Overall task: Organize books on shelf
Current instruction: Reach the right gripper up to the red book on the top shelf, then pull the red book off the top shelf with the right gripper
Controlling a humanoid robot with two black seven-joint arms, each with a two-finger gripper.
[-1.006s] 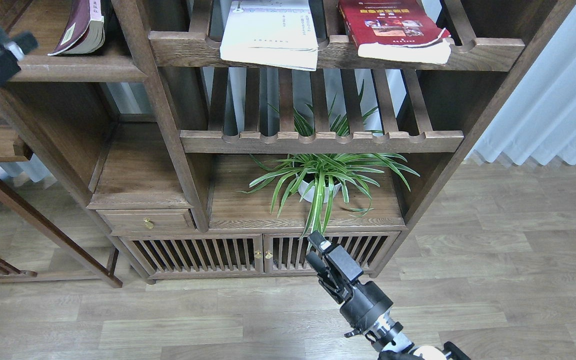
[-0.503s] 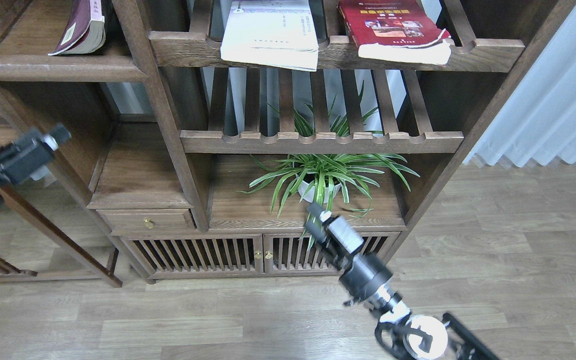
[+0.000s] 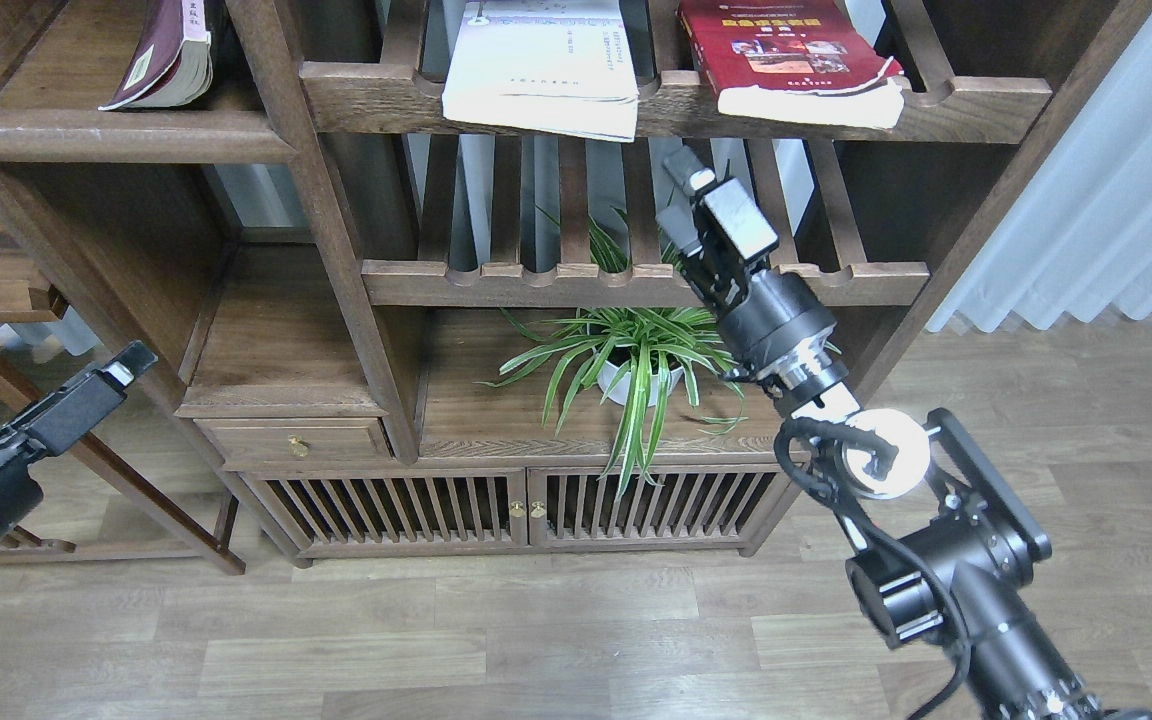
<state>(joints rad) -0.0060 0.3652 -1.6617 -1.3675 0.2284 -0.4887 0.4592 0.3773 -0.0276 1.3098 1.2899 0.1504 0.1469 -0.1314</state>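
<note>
The dark maroon book [image 3: 164,55] leans on the solid dark-brown shelf [image 3: 116,135] at the top left. The white book [image 3: 541,65] and the red book [image 3: 786,55] lie flat on the slatted top shelf, with their front edges over its rail. My right gripper [image 3: 681,195] is raised in front of the slats, below the gap between the white and red books. It looks open and holds nothing. My left gripper [image 3: 131,360] is low at the left, beside the bookcase's side, and empty. It is seen side-on, so its fingers cannot be told apart.
A potted spider plant [image 3: 641,365] stands on the lower board under a second slatted shelf [image 3: 636,283]. A small drawer [image 3: 296,440] and slatted cabinet doors [image 3: 526,510] are below. A wooden frame [image 3: 86,460] stands at the left and a curtain [image 3: 1106,200] hangs at the right.
My right arm rose from near the floor to just under the top slatted shelf. My left gripper dropped from the solid shelf's edge to low at the left. The books did not move.
</note>
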